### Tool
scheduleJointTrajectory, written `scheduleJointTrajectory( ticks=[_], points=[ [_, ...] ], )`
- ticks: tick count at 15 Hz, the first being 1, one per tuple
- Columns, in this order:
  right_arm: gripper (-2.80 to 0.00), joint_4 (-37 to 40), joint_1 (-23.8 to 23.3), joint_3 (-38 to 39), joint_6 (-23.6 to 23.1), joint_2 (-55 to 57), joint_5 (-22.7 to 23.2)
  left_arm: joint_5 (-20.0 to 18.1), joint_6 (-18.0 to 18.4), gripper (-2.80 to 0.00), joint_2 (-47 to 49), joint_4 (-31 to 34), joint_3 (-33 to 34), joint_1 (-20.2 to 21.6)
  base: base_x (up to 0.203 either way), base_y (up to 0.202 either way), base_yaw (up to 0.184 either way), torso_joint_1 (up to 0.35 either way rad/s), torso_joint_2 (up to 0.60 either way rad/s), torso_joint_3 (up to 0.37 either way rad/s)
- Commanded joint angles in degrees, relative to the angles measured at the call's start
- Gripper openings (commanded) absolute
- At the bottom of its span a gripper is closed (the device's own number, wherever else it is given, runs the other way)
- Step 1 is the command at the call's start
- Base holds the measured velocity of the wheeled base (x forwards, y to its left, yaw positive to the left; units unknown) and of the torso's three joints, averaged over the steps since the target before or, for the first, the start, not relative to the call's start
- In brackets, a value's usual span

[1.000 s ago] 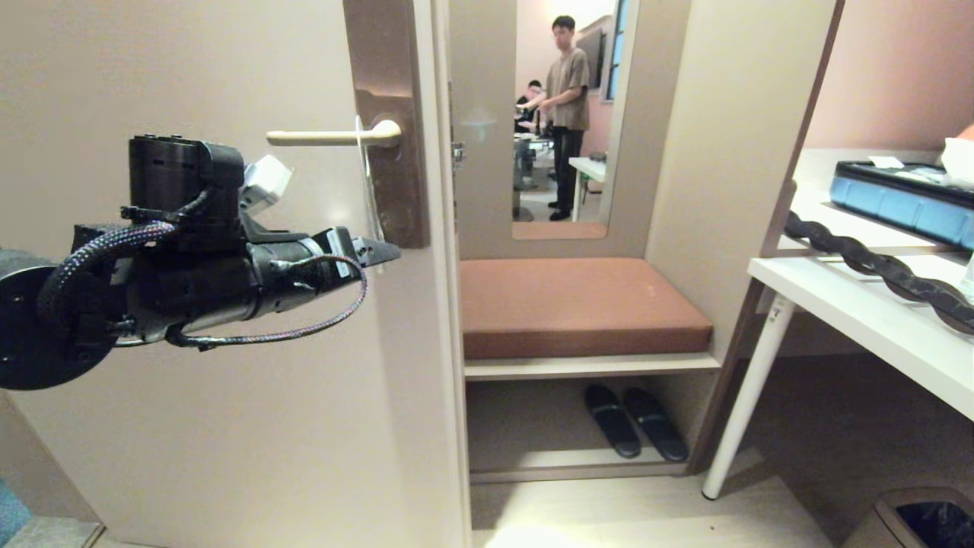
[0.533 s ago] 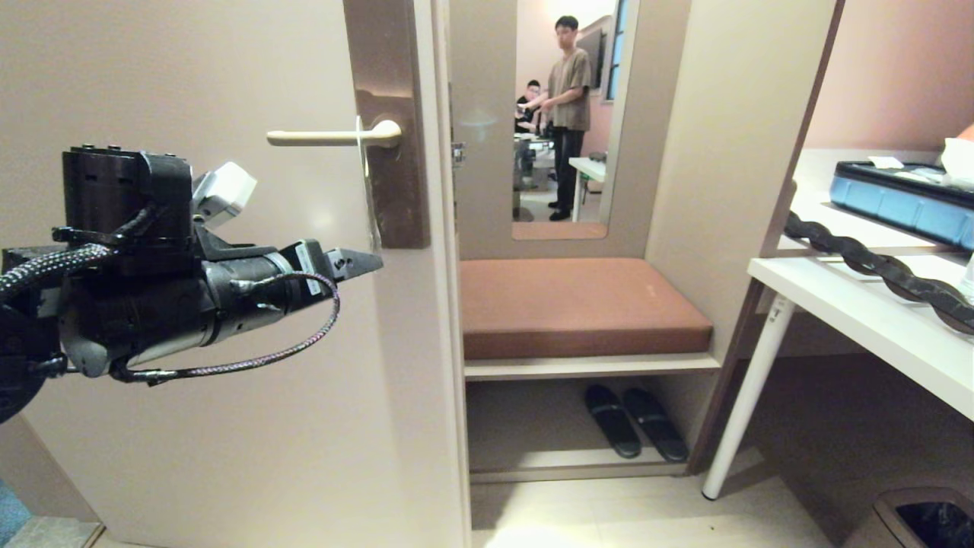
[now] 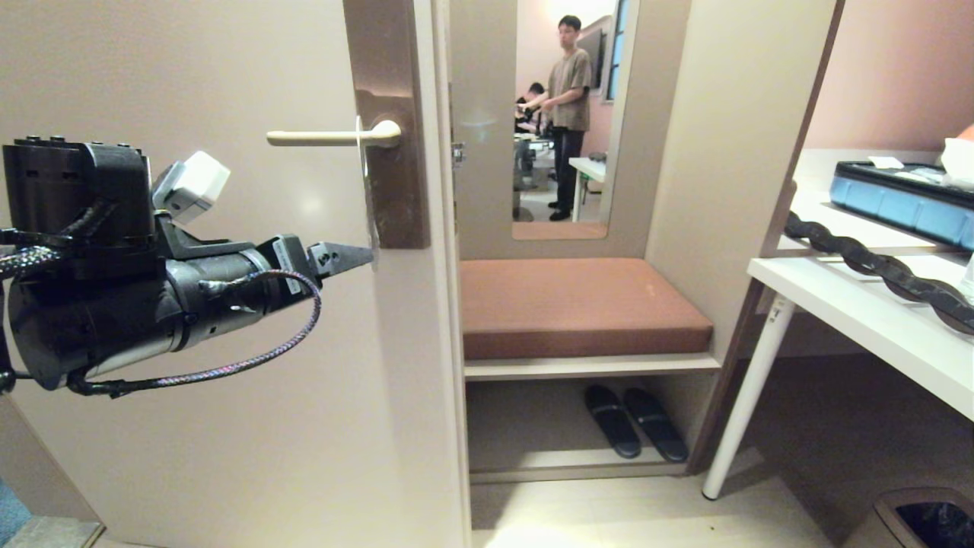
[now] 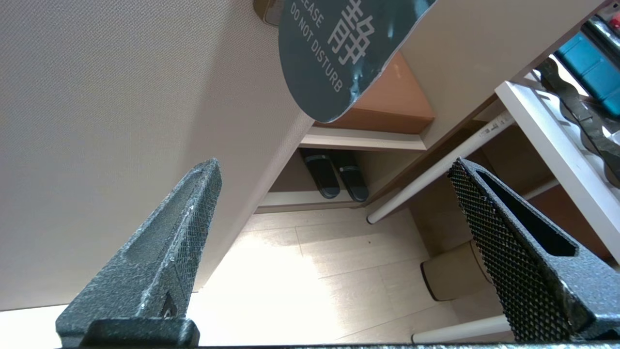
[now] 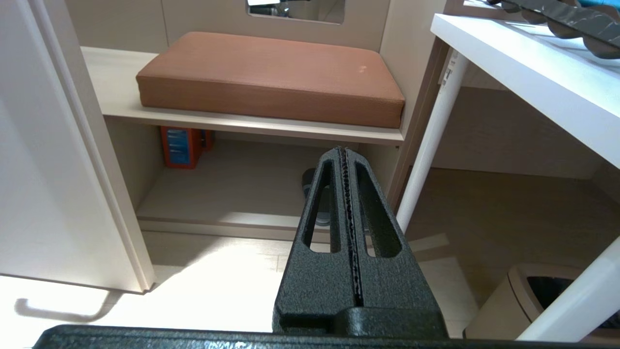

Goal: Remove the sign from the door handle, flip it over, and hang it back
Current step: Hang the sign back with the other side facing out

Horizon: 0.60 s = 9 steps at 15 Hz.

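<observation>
Left gripper (image 3: 358, 255) is hovering low beside the door, fingers (image 4: 184, 228) spread wide and grasping nothing. Sign (image 3: 368, 190) is hanging on the handle (image 3: 327, 138) near its pivot, edge-on from the head, grey-blue face (image 4: 339, 53) showing to the left wrist (judging the rehang done; only withdrawal is left). Open room is lying away from the door face; the door edge is standing just right of the sign. Right gripper (image 5: 349, 228) is sitting parked, fingers clenched.
</observation>
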Motion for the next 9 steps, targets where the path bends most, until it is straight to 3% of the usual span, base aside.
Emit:
scheduleJointTrajectory(
  ticks=[1, 5, 6, 7, 9],
  points=[
    [-2.8, 0.1, 0.0, 0.0, 0.0, 0.0, 0.1, 0.0, -0.2, 0.0, -0.1, -0.1, 0.0, 0.0, 0.0, 0.0, 0.0, 0.0, 0.0, 0.0],
    [-2.8, 0.1, 0.0, 0.0, 0.0, 0.0, 0.1, 0.0, 0.2, 0.0, 0.4, -0.9, 0.0, 0.0, 0.0, 0.0, 0.0, 0.0, 0.0, 0.0],
    [-2.8, 0.0, 0.0, 0.0, 0.0, 0.0, 0.1, -0.1, 0.2, -1.93, 0.6, -2.6, 0.8, 0.0, 0.0, 0.0, 0.0, 0.0, 0.0, 0.0],
    [-2.8, 0.0, 0.0, 0.0, 0.0, 0.0, 0.1, -0.3, 0.2, -2.8, 0.8, -5.1, 1.5, 0.0, 0.0, 0.0, 0.0, 0.0, 0.0, 0.0],
    [-2.8, 0.1, 0.0, 0.0, 0.0, 0.0, 0.0, -0.4, 1.1, -2.8, 1.7, -7.6, 2.2, 0.0, 0.0, 0.0, 0.0, 0.0, 0.0, 0.0]
  ],
)
